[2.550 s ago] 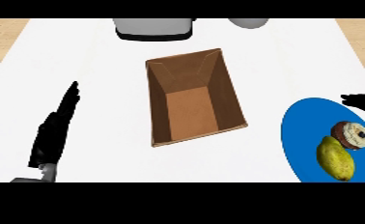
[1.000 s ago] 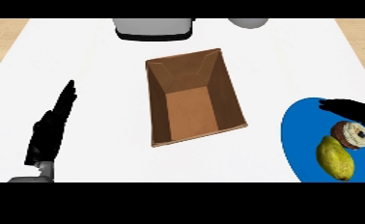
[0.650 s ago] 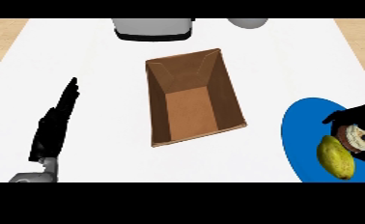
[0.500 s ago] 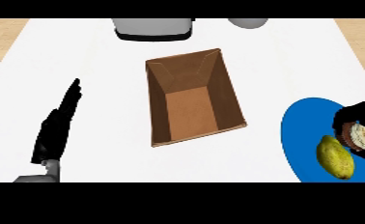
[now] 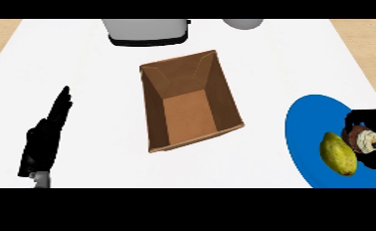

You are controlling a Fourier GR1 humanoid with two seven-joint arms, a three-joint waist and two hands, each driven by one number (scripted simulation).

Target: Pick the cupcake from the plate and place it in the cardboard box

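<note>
Curling round the cupcake (image 5: 365,139) on the blue plate (image 5: 305,135) — right hand (image 5: 357,119); left hand (image 5: 46,138) flat-fingered, empty — no lettering anywhere.

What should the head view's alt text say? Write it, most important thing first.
The robot's right hand reaches onto a blue plate at a cupcake lying next to a yellow-green fruit. An open cardboard box sits mid-counter, and the left hand rests open at lower left.
</note>
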